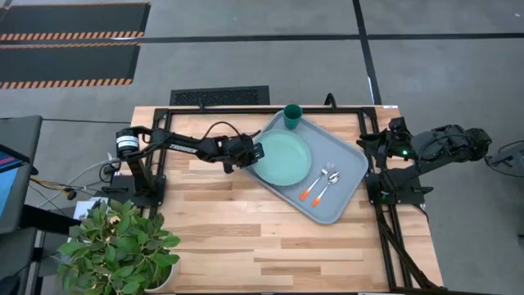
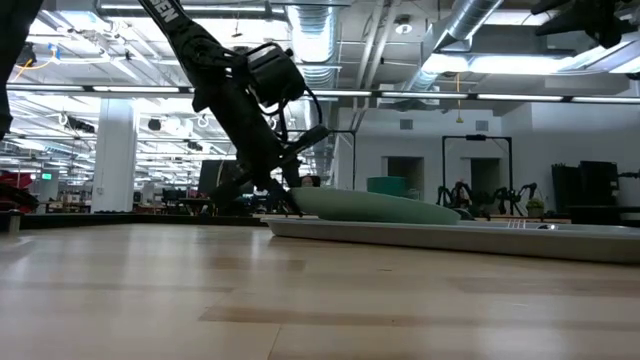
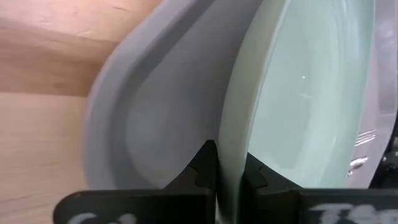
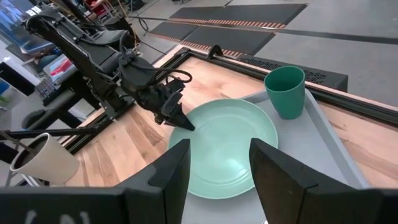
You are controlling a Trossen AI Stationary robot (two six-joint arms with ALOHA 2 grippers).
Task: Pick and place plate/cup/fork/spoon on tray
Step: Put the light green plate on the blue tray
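Observation:
The pale mint-green plate (image 1: 284,156) lies in the far left part of the light blue-grey tray (image 1: 344,192). My left gripper (image 1: 255,153) is shut on the plate's left rim. The dark green cup (image 1: 292,115) stands upright in the tray's far corner. The fork and the spoon (image 1: 319,184) lie side by side on the tray's floor, to the right of the plate, orange handles toward the near edge. My right gripper (image 4: 217,168) is open and empty, above the table's right edge, and touches nothing. My left gripper pinches the plate's left rim (image 3: 231,149) between its two fingers (image 3: 205,165), one on the plate's upper face and one on its underside. The fingers come from the table's left, slanting down. The held edge (image 2: 305,196) is raised a little; the plate's right part rests in the tray.
A potted green plant (image 1: 123,246) stands at the table's near left corner. The black arm frames (image 1: 385,188) run along the table's left, far and right sides. Bare wood (image 1: 270,246) lies between the tray and the near edge.

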